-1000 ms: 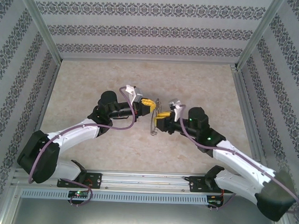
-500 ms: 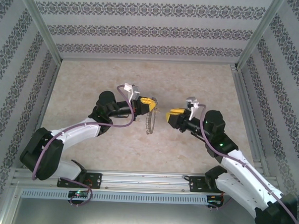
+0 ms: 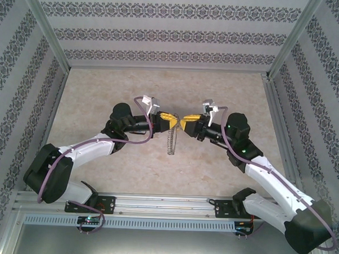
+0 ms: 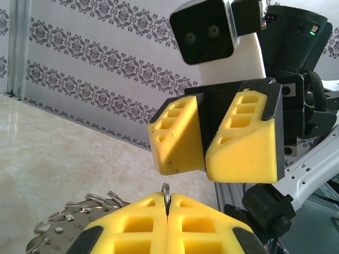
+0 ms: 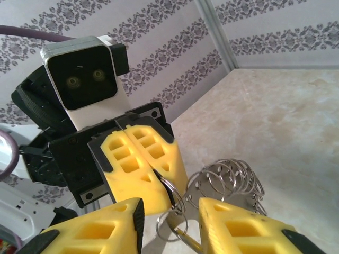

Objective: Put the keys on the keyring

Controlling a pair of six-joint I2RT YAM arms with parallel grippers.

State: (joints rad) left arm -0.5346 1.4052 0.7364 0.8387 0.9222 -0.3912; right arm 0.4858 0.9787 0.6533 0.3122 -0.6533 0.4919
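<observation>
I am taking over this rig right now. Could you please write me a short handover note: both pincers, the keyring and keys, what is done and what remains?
Left pincer: shut on the keyring, which hangs down below it.
Right pincer: open, facing the left one almost tip to tip. In the right wrist view, loops of the ring sit in the gap between its fingers, and nothing looks clamped.
Done: the ring is lifted and held out between the two arms.
Keys: I cannot tell whether any key is on the ring.
Left: probably threading the keys on. Check the ring closely first.
</observation>
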